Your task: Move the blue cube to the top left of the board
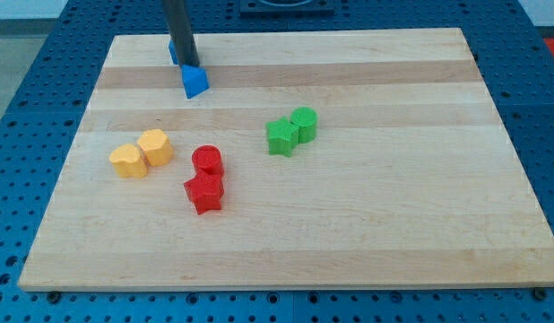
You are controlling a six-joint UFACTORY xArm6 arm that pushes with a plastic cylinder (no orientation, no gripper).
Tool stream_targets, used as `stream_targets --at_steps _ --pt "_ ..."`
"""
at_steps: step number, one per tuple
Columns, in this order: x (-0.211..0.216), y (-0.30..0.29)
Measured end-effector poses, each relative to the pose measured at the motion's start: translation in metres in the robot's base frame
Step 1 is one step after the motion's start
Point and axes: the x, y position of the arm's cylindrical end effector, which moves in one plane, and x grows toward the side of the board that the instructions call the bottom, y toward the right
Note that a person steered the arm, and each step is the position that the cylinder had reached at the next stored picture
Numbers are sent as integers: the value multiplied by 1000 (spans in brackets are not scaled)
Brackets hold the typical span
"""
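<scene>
Up top left, my tip [188, 64] touching a blue block [195, 82], blue cube [173, 53] behind, no pincer.

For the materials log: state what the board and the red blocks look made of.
Board: looks like pale wood, matte, with visible grain and joined strips. Red blocks: probably plastic, uniform saturated colour with a faint ribbed texture; could be painted, hard to tell.
</scene>
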Motion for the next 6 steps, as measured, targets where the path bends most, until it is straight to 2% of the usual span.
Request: stream_targets --at_steps 2,6 --pt "-25 14" --pt "-26 -19"
